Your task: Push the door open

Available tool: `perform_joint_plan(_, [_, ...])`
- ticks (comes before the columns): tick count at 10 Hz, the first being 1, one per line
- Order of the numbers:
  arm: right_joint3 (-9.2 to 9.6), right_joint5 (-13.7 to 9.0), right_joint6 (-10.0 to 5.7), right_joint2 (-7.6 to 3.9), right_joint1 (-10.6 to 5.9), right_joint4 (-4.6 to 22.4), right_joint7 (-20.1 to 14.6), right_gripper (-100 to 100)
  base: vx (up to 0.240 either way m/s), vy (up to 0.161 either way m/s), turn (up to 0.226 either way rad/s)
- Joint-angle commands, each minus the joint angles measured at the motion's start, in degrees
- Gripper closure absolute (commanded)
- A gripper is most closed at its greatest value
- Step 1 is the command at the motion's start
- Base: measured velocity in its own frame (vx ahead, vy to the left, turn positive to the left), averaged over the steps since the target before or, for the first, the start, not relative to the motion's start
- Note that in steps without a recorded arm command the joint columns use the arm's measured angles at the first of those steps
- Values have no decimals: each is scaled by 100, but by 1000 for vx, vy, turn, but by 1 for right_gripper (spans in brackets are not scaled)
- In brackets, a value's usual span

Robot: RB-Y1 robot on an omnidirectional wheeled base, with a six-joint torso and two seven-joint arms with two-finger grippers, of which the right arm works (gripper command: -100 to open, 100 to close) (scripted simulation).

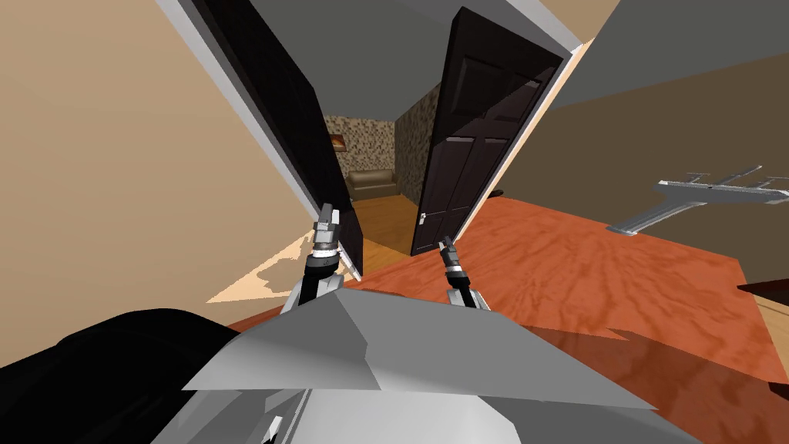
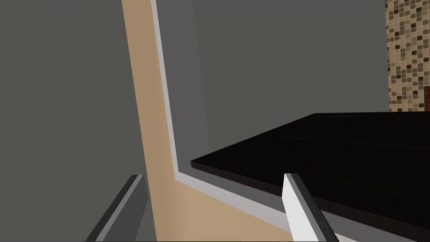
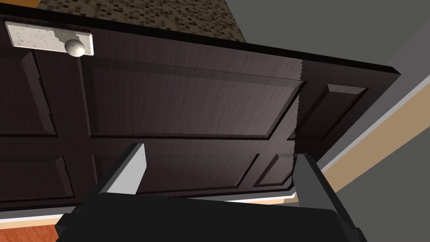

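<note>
a tan wall runs along the left, with a pale patch of light low on it, near the floor. on the right stands a duller grey-brown wall. the near floor is reddish-orange with a wood-like grain. a light grey rack (what it is exactly, i cannot tell) shows by the right wall. farther in, a second room has a lighter yellowish floor, tiled walls in small brown and beige squares, a brown sofa against the far wall, a small picture above it to the left, and a grey ceiling.
</note>
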Motion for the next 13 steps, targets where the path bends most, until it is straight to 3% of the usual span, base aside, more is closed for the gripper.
perform_joint_plan(1, [-1, 56, -89, -9, -98, 268, -68, -100, 91, -63, 41])
perform_joint_plan(13, [-3, 411, -567, -100, -730, 1902, -514, -100, 84, -53, 33])
